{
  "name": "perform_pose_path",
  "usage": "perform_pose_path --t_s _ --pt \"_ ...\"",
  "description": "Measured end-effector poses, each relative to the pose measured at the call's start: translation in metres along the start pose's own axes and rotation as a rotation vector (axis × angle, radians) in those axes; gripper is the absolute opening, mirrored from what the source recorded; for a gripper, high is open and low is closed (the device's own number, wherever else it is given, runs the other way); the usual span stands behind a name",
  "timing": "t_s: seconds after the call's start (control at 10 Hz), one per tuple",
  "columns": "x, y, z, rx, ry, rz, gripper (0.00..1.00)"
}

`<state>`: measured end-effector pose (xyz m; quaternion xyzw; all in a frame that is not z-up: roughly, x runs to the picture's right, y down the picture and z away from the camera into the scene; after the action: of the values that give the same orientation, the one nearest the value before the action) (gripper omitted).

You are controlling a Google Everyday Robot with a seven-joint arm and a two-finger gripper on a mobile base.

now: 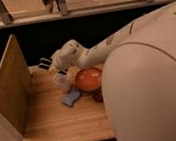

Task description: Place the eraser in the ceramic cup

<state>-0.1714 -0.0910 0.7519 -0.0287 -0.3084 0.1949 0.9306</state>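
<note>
My gripper (47, 65) is up at the back left of the wooden table (60, 125), just above and behind the ceramic cup (62, 81). My big white arm (127, 43) reaches across from the right. The cup stands upright on the table, right beside the orange-red bowl (89, 78). A small blue thing (71, 97) lies flat on the wood just in front of the cup. A tall wooden board (8, 86) stands along the left side.
</note>
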Motion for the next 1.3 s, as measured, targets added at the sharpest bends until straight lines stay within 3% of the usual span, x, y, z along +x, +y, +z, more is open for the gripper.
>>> perform_pose_path --t_s 0.2,0.6,0.8,1.1,1.3 --pt "0.004 0.002 0.004 -0.013 -0.014 0.032 0.0" --pt "0.035 0.017 0.04 -0.077 -0.067 0.16 0.0" --pt "0.045 0.019 0.053 -0.094 -0.086 0.162 0.0" --pt "0.039 0.028 0.072 -0.133 -0.129 0.132 0.0" --pt "0.043 0.027 0.079 -0.139 -0.144 0.134 0.0"
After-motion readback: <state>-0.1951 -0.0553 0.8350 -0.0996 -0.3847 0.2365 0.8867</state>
